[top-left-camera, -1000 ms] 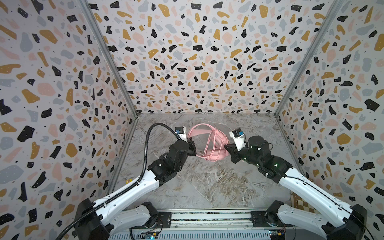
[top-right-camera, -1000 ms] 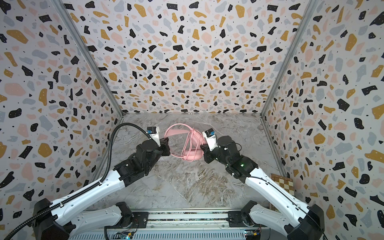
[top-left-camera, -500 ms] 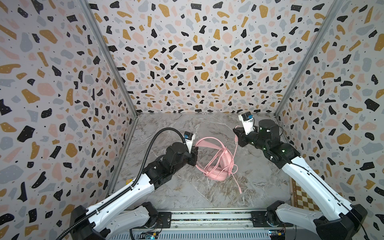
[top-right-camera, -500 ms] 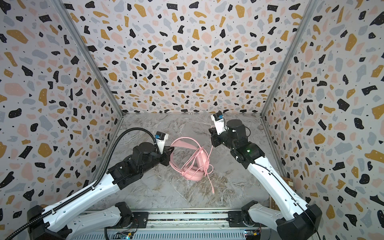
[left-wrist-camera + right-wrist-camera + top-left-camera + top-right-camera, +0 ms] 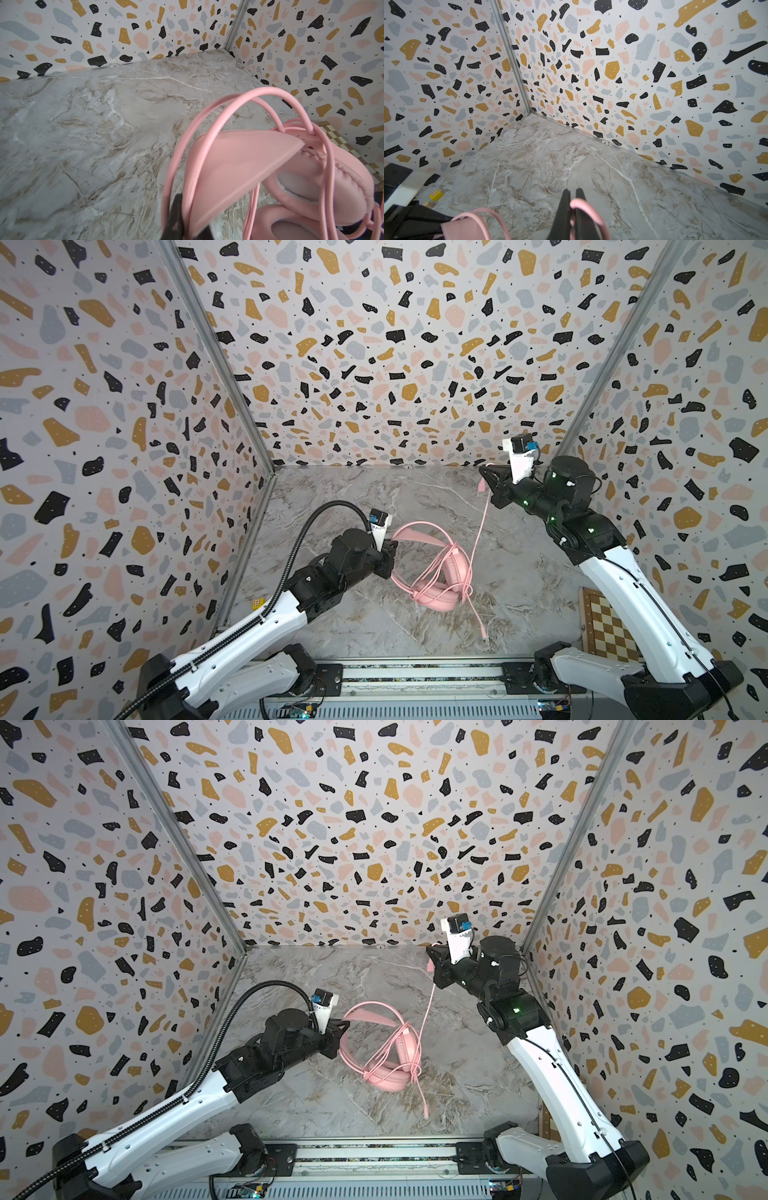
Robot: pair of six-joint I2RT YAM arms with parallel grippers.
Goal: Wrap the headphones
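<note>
Above the marble tabletop [image 5: 374, 497], near its middle, the pink headphones [image 5: 436, 597] hang in the air. The left gripper [image 5: 390, 558] is clamped on the headband [image 5: 419, 529]. The right gripper [image 5: 487, 483], raised near the back wall, pinches the cable [image 5: 482, 526], whose loose end [image 5: 484, 634] dangles toward the front.

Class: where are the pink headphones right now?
In both top views, the headphones hang above the table centre, just right of the left gripper, which grips the headband.
</note>
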